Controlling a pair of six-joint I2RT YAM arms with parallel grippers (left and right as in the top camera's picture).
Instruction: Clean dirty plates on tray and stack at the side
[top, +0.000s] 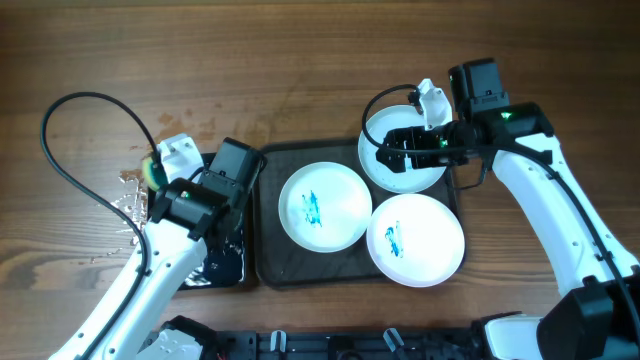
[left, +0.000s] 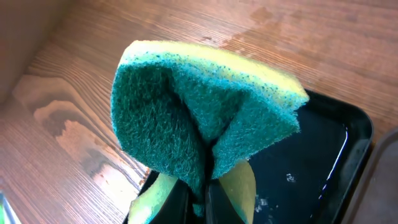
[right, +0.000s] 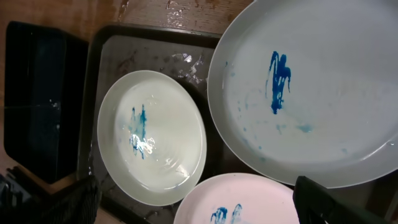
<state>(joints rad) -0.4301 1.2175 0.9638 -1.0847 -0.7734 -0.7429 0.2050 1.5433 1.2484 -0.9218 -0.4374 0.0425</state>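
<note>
Left fingers (left: 219, 208) grip sponge (left: 186, 112); tray (top: 272, 262) holds plates (top: 324, 205).

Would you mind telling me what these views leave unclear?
How far the open right gripper is above the pale blue plate: the right wrist view's bottom edge cuts off the fingertips; overhead, the gripper covers the gap.
Small black tray contents: overhead, the left arm hides most.
Left wrist view: the sponge blocks most of the scene.

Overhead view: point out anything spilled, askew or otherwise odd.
What looks like water is splashed on the wood left of the black tray. The pale blue plate overhangs the grey tray's top rim. The left gripper pinches the sponge folded double.
</note>
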